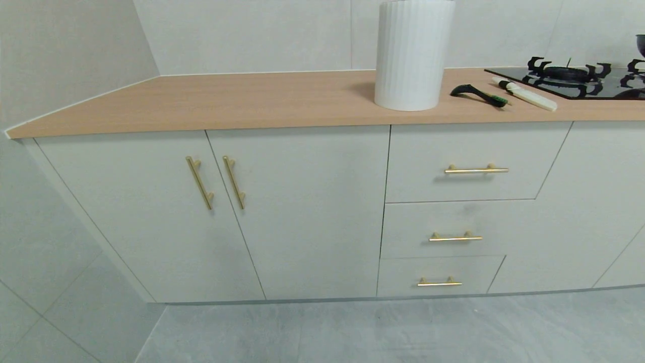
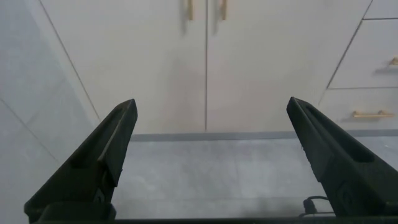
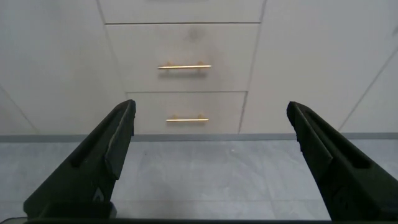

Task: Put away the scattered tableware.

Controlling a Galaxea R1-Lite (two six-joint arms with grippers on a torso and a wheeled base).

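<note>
Two utensils are lying on the wooden counter (image 1: 227, 101), just R of the white ribbed canister (image 1: 413, 55): a black-handled peeler (image 1: 478, 95) & a cream knife (image 1: 526, 94), sitting near each other at the hob (image 1: 579, 80) edge. L gripper (image 2: 211, 106) is hanging low, jaws spread wide, gripping nothing, facing the cupboard doors (image 2: 155, 62). R gripper (image 3: 210, 107) is likewise gaping wide & empty, facing the lower drawers (image 3: 183, 43).
</note>
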